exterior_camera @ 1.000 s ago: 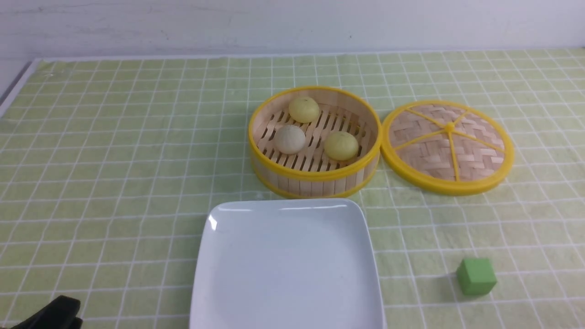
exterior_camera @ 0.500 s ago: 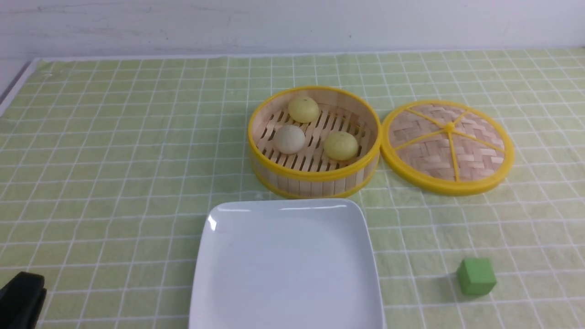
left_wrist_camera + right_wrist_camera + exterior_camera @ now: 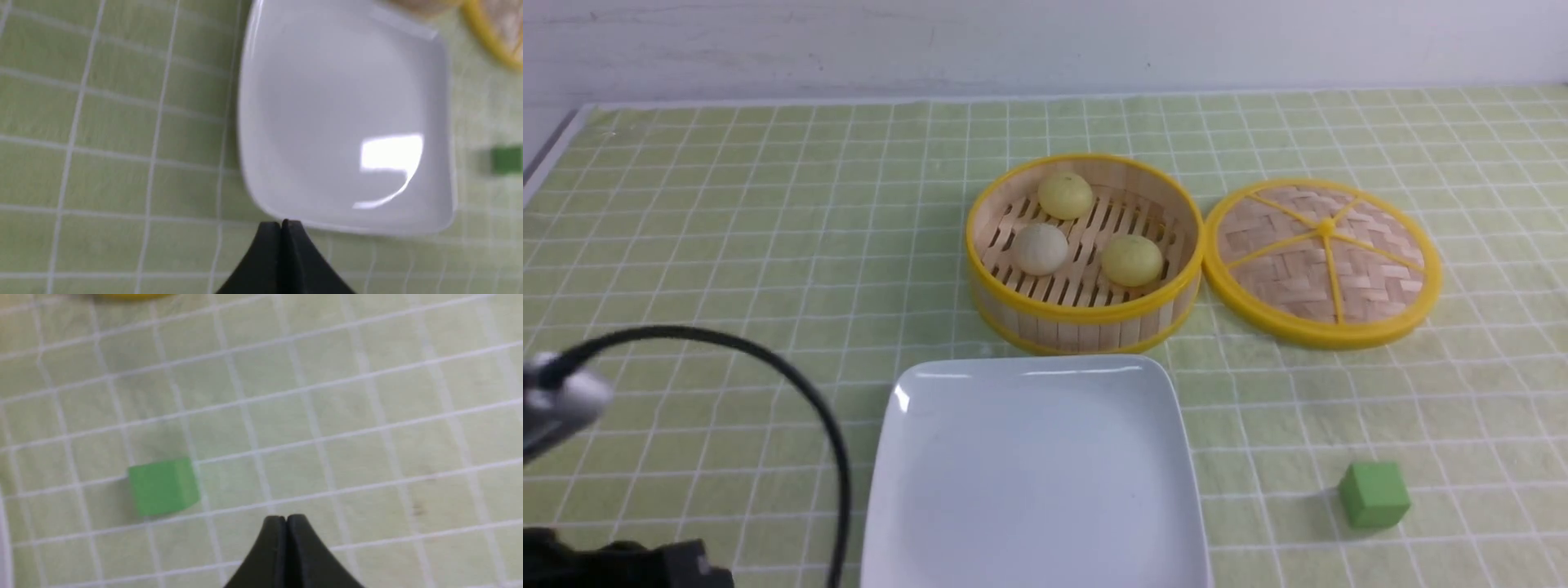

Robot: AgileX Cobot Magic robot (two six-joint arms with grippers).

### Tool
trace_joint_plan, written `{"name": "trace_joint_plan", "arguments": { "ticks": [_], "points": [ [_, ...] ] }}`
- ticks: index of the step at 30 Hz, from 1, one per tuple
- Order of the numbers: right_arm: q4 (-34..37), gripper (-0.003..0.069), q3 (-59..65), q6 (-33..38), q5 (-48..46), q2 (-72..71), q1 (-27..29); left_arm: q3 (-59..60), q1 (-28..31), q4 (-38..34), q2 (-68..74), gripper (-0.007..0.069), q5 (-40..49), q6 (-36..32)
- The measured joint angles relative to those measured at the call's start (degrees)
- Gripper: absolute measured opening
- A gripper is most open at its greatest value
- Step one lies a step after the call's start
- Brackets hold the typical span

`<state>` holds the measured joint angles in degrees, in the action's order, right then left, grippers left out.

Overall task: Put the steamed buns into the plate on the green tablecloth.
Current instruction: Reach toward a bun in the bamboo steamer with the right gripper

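Note:
Three steamed buns lie in the round bamboo steamer: a pale yellow one at the back, a greyish-white one at the left, and a pale yellow one at the right. The white square plate sits empty on the green tablecloth, just in front of the steamer. My left gripper is shut and empty, its tips over the plate's edge. My right gripper is shut and empty above bare cloth. Neither gripper's tips show in the front view.
The steamer's woven lid lies flat to the right of the steamer. A green cube sits right of the plate and also shows in the right wrist view. My left arm's black cable arcs over the front left.
My left arm has come up at the front left: only a black part showed earlier, and now its cable and silver connector are in view. The buns, plate and cube have not moved.

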<state>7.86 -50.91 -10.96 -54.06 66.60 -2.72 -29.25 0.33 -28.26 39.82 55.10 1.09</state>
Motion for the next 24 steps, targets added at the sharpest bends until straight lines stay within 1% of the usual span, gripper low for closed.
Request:
{"name": "trace_joint_plan", "arguments": {
  "ticks": [1, 2, 3, 4, 5, 6, 8, 9, 10, 11, 13, 16, 19, 20, 22, 24],
  "points": [
    [4.4, 0.0008, -1.1, 4.5, 0.2, 3.4, -1.0, -1.4, 0.0, -0.1, 4.6, 0.0002, 1.3, -4.1],
    [7.0, 0.0015, -1.9, 7.0, 0.4, 6.1, -1.9, -2.5, 0.0, -0.4, 7.9, 0.0002, 1.5, -6.6],
    [8.2, 0.0019, -2.4, 8.1, 0.6, 6.6, -2.4, -2.7, 0.0, -0.5, 8.5, 0.0002, 1.5, -6.6],
    [12.1, 0.0043, -4.6, 12.0, 1.0, 10.8, -4.7, -4.6, 0.0, -1.4, 13.1, 0.0002, 1.3, -9.6],
    [12.4, 0.0046, -4.9, 12.3, 1.1, 10.8, -5.0, -4.7, 0.0, -1.7, 13.5, 0.0002, 1.2, -10.2],
    [14.5, 0.0081, -7.8, 14.3, 1.6, 14.2, -7.5, -6.1, 0.0, -2.5, 16.1, 0.0002, 0.8, -11.9],
    [15.3, 0.0128, -11.5, 15.4, 2.5, 18.3, -10.3, -7.1, 0.0, -2.9, 17.9, 0.0002, -0.1, -12.7],
    [15.6, 0.0163, -14.0, 15.8, 3.1, 20.4, -12.2, -7.6, 0.0, -3.0, 18.7, 0.0002, -0.8, -12.8],
    [15.6, 0.0181, -15.3, 16.2, 3.5, 22.1, -13.5, -7.6, 0.0, -3.1, 18.9, 0.0002, -1.3, -12.9],
    [15.5, 0.0226, -18.2, 17.0, 4.1, 24.7, -15.3, -7.8, 0.0, -3.1, 19.2, 0.0003, -2.3, -12.9],
    [15.0, 0.0265, -20.7, 17.7, 4.7, 27.2, -17.0, -7.9, 0.0, -3.1, 19.1, 0.0006, -3.1, -13.0],
    [11.7, 0.0360, -28.1, 18.4, 7.1, 34.2, -20.2, -8.0, 0.0, -2.4, 19.1, 0.0024, -4.3, -13.1],
    [10.1, 0.0405, -34.2, 18.4, 9.8, 39.2, -20.6, -8.0, 0.0, -1.9, 19.1, 0.0044, -4.4, -13.1],
    [9.8, 0.0411, -35.1, 18.4, 10.5, 40.1, -20.6, -8.0, 0.0, -1.9, 19.1, 0.0048, -4.5, -13.1],
    [7.9, 0.0423, -42.3, 18.4, 13.2, 46.5, -20.6, -8.0, 0.0, -1.9, 19.1, 0.0080, -4.7, -13.2],
    [7.3, 0.0424, -44.6, 18.4, 13.5, 48.9, -20.6, -8.0, 0.0, -1.9, 19.1, 0.0092, -4.8, -13.1]
  ]
}}
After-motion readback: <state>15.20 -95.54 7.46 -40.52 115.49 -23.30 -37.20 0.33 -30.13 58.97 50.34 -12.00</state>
